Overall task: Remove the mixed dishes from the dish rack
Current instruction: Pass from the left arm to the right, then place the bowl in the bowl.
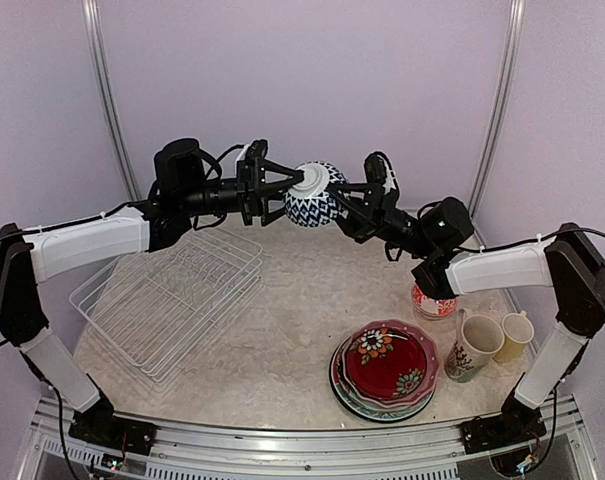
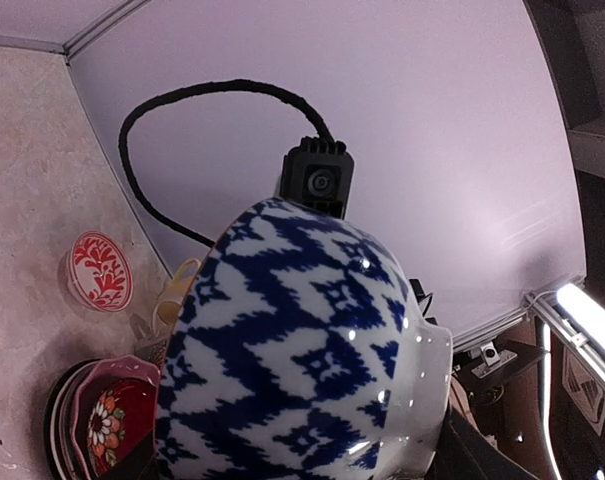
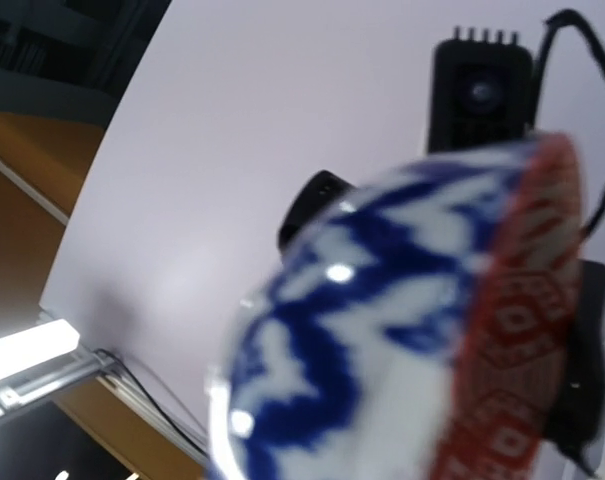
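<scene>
Handover of bowl (image 1: 315,200): take the rim
We judge it fragile and slick; left end effector (image 1: 278,192) holds it; right end effector (image 1: 350,198): cannot tell.

1 rack (image 1: 167,295), 2 mugs (image 1: 472,348) (image 1: 515,335), 2 bowls (image 1: 315,195) (image 1: 434,302), stacked plates (image 1: 387,365)

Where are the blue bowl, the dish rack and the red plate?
blue bowl (image 1: 314,207), top view, patterned side
dish rack (image 1: 167,300), top view, wire floor
red plate (image 1: 390,362), top view, red centre
</scene>
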Robot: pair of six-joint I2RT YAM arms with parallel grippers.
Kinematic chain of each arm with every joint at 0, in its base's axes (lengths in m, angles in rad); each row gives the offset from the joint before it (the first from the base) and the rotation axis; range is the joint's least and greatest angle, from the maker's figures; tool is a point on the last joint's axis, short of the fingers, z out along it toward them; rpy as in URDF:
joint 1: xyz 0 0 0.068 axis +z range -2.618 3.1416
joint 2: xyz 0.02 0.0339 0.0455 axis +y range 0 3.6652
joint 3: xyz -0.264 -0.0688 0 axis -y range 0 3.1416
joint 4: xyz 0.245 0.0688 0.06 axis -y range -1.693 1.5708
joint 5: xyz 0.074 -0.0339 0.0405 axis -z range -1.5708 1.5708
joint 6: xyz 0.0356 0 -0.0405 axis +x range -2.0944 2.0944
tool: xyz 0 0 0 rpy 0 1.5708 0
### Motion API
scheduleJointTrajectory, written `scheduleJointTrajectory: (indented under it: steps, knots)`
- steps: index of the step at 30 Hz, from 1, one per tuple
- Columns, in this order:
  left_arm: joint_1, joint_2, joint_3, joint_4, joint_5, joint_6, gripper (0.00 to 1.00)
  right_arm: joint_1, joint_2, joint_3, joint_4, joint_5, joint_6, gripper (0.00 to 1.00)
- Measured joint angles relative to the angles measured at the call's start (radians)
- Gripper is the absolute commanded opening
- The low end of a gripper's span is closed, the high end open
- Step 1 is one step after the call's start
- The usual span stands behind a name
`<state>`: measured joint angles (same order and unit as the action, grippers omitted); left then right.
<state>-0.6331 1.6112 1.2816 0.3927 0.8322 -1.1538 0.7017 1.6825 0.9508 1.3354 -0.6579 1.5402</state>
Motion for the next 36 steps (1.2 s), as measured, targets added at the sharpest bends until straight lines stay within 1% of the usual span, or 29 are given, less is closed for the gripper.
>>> scheduleJointTrajectory:
  steps: [3,7,8,9,12,14,16,18,26,33,35,36]
  knots:
    - [-0.002,0.019,-0.005,0.029,0.000,-0.021,0.28,0.001,0.004,0.000,0.011,0.006,0.016,0.21]
    - [-0.006,0.022,-0.017,0.051,0.010,-0.102,0.29,0.002,0.005,0.000,0.052,0.000,-0.016,0.00]
    - [-0.008,0.022,-0.018,0.064,0.008,-0.107,0.30,0.003,0.004,0.000,0.058,-0.001,-0.023,0.00]
    - [-0.009,0.021,-0.020,0.072,0.009,-0.108,0.34,0.003,0.004,0.000,0.062,-0.003,-0.025,0.00]
    - [-0.009,0.021,-0.031,0.087,0.008,-0.110,0.50,0.004,0.004,0.000,0.061,-0.005,-0.031,0.00]
    - [-0.010,0.020,-0.040,0.093,0.005,-0.109,0.70,0.004,0.004,-0.005,0.061,-0.005,-0.035,0.00]
    - [-0.011,0.014,-0.052,0.088,-0.003,-0.100,0.86,0.004,0.004,-0.013,0.061,-0.006,-0.037,0.00]
    - [-0.017,0.005,-0.068,0.051,-0.027,-0.053,0.98,0.004,0.003,-0.019,0.051,-0.002,-0.037,0.00]
    - [-0.006,-0.058,-0.111,-0.150,-0.141,0.101,0.99,-0.011,-0.027,-0.080,-0.013,-0.002,-0.066,0.00]
    - [0.038,-0.123,-0.150,-0.290,-0.214,0.180,0.99,-0.078,-0.116,-0.198,-0.037,-0.012,-0.138,0.00]
    - [0.050,-0.134,-0.151,-0.336,-0.232,0.203,0.99,-0.102,-0.171,-0.217,-0.134,-0.018,-0.203,0.00]
    - [0.056,-0.139,-0.151,-0.362,-0.244,0.218,0.99,-0.113,-0.206,-0.216,-0.217,-0.015,-0.254,0.00]
